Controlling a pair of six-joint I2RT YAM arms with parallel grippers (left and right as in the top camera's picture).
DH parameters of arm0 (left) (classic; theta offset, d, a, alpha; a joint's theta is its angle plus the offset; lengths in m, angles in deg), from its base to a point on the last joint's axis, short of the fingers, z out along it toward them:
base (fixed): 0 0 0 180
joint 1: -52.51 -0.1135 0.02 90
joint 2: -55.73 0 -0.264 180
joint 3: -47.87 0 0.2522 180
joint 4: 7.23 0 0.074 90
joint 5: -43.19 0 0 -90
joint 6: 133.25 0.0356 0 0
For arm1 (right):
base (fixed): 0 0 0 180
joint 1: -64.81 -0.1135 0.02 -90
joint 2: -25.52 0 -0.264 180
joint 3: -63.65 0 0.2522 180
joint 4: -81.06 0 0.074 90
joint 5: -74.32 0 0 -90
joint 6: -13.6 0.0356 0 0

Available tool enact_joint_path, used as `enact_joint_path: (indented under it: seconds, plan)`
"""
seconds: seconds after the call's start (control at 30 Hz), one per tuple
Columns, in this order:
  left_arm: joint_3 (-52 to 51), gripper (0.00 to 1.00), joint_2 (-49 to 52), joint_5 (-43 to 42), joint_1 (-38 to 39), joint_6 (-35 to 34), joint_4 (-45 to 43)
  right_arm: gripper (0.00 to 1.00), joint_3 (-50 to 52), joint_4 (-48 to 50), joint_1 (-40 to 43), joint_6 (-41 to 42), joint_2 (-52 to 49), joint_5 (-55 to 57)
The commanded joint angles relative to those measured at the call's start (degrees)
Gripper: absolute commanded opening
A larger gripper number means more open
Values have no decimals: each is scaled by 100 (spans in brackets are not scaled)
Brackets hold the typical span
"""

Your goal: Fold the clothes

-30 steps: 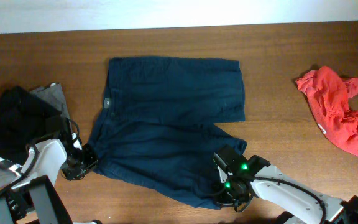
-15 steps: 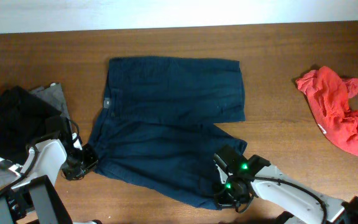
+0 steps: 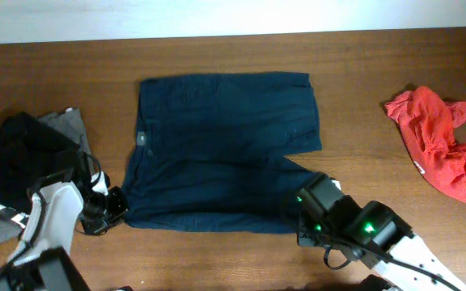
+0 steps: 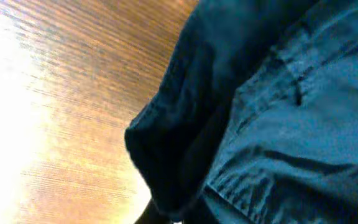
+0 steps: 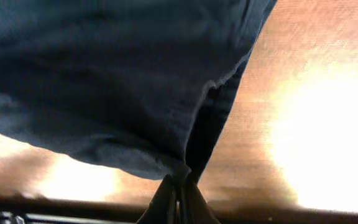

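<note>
We've got right gripper point(image 5: 179, 188) fingers pinched together on the shorts point(image 3: 217, 153) leg hem, left gripper point(image 3: 116, 205) clamped on the waistband corner; shorts spread mid-table point(image 3: 362, 97), red garment point(image 3: 439, 145) far right, dark pile point(image 3: 14, 153) far left

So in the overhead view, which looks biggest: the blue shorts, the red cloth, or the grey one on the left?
Largest first: blue shorts, by far; then red cloth, cut off at the frame edge; then grey cloth, a sliver beside the black garment.
</note>
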Motion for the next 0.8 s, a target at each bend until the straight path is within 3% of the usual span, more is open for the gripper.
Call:
enact_joint_path:
  seconds: [0.0, 0.13, 0.2, 0.33, 0.4, 0.63, 0.77]
  plan:
    - [140, 1, -289, -37, -26, 175, 66, 4, -98, -66, 37, 160, 17, 422]
    - [138, 3, -330, -37, -26, 247, 155, 4, -98, -59, 39, 162, -46, 422]
    - [138, 27, -330, -39, -26, 245, 133, 4, -98, -28, 37, 162, -57, 422]
    - [138, 61, -330, -273, -26, 243, 20, 4, -98, 31, 37, 162, -57, 420]
    - [138, 65, -328, -516, -26, 240, 4, 4, -98, 37, 37, 160, -57, 420]
    - [4, 65, -323, -588, -26, -188, 299, 4, -98, 44, 37, 160, -57, 420]
    - [-144, 65, -254, -216, -26, -518, 164, 4, -98, 44, 37, 160, -57, 420]
